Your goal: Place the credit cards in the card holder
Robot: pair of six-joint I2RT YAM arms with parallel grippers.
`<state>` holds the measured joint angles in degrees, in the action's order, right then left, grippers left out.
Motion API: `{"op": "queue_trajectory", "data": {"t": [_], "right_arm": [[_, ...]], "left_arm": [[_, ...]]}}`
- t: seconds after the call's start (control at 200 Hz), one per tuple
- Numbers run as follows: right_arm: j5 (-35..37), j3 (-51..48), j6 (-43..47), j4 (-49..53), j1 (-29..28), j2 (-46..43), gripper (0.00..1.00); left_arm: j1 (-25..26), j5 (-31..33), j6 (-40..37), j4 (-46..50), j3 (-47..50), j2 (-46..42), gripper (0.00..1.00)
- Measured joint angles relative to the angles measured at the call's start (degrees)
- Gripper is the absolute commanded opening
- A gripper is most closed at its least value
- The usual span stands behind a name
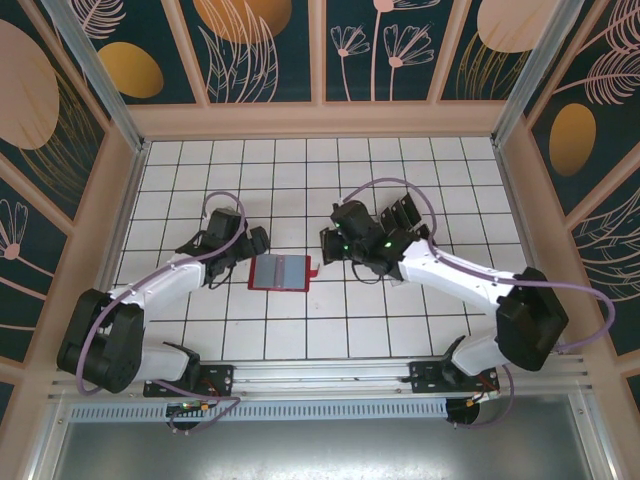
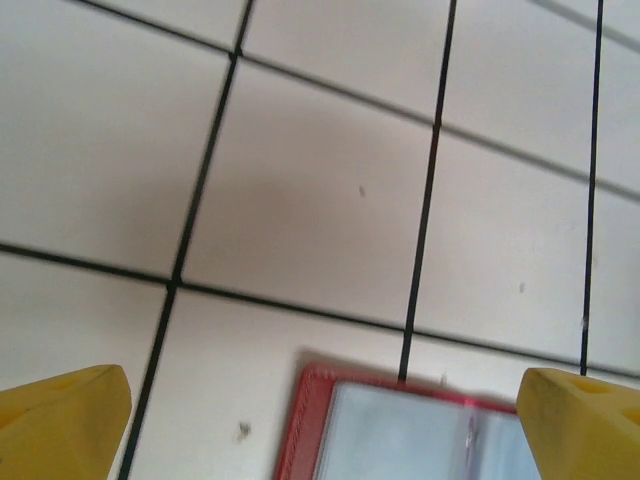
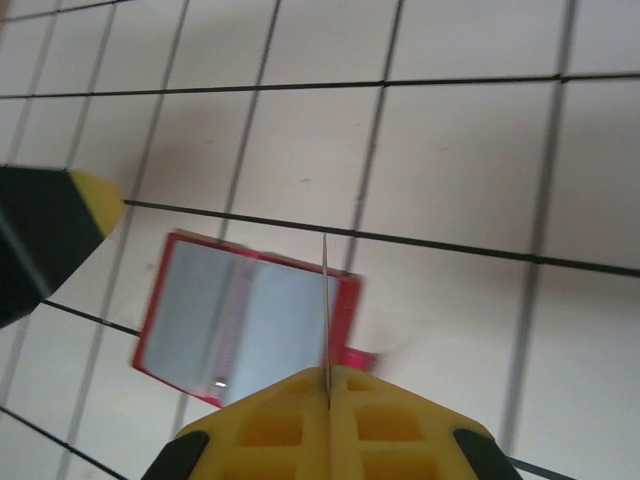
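The card holder (image 1: 280, 272) lies open and flat on the tiled table, red-rimmed with clear sleeves inside; it also appears in the left wrist view (image 2: 400, 435) and the right wrist view (image 3: 240, 320). My right gripper (image 1: 326, 250) hovers just right of it, and its jaws (image 3: 328, 372) are shut on a thin credit card (image 3: 325, 300) seen edge-on, which stands over the holder's right half. My left gripper (image 1: 243, 258) sits at the holder's left edge and is wide open (image 2: 325, 410) with nothing between its yellow fingers (image 2: 60, 420).
White tiles with black grout lines surround the holder. A small red tab (image 3: 355, 357) sticks out of the holder's right side. The left gripper's fingertip (image 3: 70, 215) shows at the left of the right wrist view. Wooden walls (image 1: 320, 120) enclose the table.
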<state>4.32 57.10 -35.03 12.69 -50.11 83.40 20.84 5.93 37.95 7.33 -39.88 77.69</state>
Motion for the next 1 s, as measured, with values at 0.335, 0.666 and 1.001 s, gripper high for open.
{"op": "queue_trajectory", "data": {"t": [0.335,0.666,1.001], "right_arm": [[0.5,3.7,-10.9,-11.3,-8.5,15.8,0.0],[3.5,6.5,-13.9,-13.6,-9.3,20.0,0.0],[4.1,6.6,-14.9,-13.8,-9.3,22.9,0.0]], "left_arm": [[-4.0,-1.2,0.0,-0.7,-4.9,4.0,0.99],[-4.0,-1.4,0.0,-0.7,-4.9,4.0,0.99],[-4.0,-1.6,0.0,-0.7,-4.9,4.0,0.99]]}}
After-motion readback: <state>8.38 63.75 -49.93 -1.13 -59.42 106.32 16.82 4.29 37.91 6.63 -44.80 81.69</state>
